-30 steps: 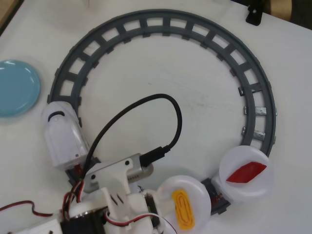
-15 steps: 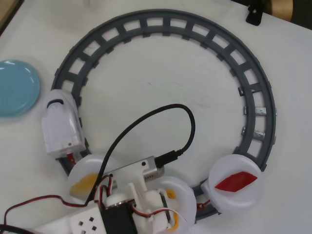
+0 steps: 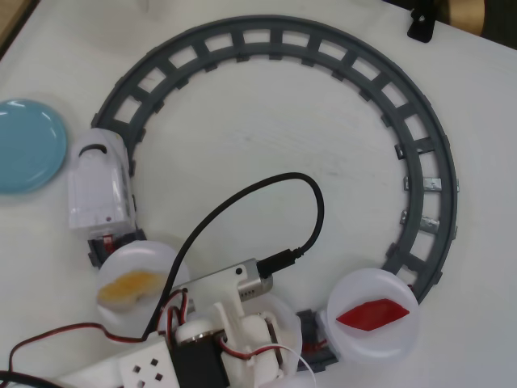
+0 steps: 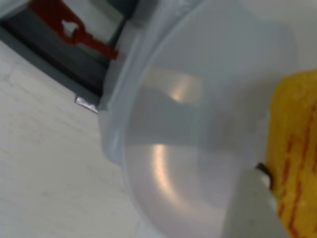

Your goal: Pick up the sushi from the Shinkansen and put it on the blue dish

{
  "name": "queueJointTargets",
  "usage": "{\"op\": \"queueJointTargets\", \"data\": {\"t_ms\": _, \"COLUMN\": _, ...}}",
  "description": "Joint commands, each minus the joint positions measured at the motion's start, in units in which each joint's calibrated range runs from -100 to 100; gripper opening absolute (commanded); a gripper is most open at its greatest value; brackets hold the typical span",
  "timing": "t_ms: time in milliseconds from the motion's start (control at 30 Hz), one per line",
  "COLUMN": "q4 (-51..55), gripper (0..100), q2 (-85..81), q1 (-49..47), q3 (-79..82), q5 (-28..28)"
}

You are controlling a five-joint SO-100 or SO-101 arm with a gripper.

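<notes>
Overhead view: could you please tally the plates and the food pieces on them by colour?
Blue dish: 1
White plates: 2 in clear view; the arm covers the spot between them
Yellow-orange sushi: 1
Red piece: 1
Total: 5

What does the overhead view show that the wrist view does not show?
Only the overhead view shows the blue dish, the white toy train, the curved grey track, the red piece on its white plate, and the arm's black cable. Only the wrist view shows one of the fingers right beside the sushi, and a red coupling. Each shows a different yellow sushi on a white plate.
</notes>
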Motion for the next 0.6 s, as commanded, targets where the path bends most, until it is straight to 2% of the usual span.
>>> {"op": "queueJointTargets", "data": {"t_ms": 0, "q4": 0.05, "gripper": 20, "q2": -0.03, "q1": -0.69, "q3": -0.43, "q5": -0.08}}
{"op": "queueJointTargets", "data": {"t_ms": 233, "q4": 0.13, "gripper": 19, "q2": -0.78, "q1": -6.58, "q3": 5.61, "q5": 0.49}}
{"op": "queueJointTargets", "data": {"t_ms": 400, "q4": 0.13, "gripper": 3, "q2": -0.86, "q1": -11.25, "q3": 9.04, "q5": 0.96}}
{"op": "queueJointTargets", "data": {"t_ms": 567, "q4": 0.13, "gripper": 3, "q2": -0.94, "q1": -11.78, "q3": 7.05, "q5": 1.22}}
